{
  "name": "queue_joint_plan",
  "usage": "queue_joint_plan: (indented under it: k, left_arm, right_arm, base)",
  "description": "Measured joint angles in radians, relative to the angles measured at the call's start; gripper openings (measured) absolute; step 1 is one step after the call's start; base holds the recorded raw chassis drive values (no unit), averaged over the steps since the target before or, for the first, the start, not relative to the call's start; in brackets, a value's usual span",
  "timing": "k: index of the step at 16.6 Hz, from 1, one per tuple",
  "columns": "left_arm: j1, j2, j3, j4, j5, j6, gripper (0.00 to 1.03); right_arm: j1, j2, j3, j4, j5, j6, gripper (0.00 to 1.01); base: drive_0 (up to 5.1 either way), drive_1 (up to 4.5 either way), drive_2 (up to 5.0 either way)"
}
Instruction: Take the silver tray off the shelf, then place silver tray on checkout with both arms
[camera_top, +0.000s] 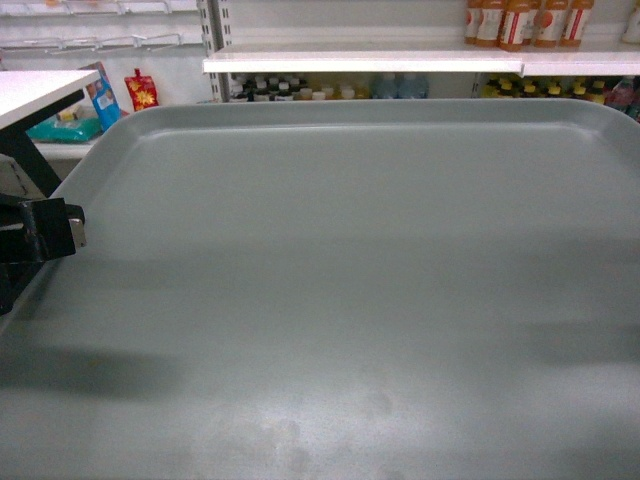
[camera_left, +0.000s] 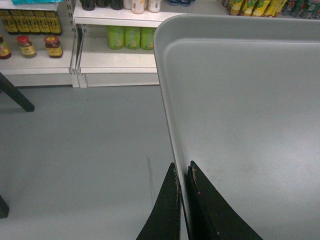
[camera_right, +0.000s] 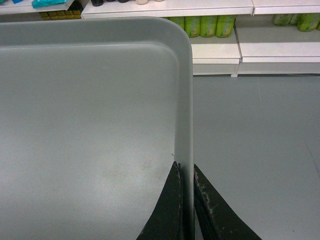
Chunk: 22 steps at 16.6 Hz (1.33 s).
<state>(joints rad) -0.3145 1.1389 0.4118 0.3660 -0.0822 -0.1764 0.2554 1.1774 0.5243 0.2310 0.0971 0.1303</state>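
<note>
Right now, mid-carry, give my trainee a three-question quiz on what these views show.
1. True or false: the tray rests on the shelf.
2. Where does each gripper hold the tray? A) its far corners B) its side rims C) underneath its middle
3. Fill in: below the tray, the wrist views show grey ____.

Key:
1. False; it is held over the floor, away from the shelf.
2. B; the left gripper pinches the left rim, the right gripper the right rim.
3. Floor.
</note>
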Motion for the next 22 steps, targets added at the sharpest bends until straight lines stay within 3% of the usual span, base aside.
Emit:
queue_joint_plan:
  k: [13,22]
  left_arm:
    - [0.0,0.0,0.0,0.001,0.0,0.0,0.03]
    - [0.0,-0.005,0.0,-0.001,0.0,0.0,0.03]
  right_arm:
    - [0.0,0.0,0.0,0.001,0.0,0.0,0.03]
    - [0.0,-0.001,0.0,0.0,0.0,0.0,0.03]
  base:
    - [0.1,-4.02,4.3]
    - [0.0,0.0,0.0]
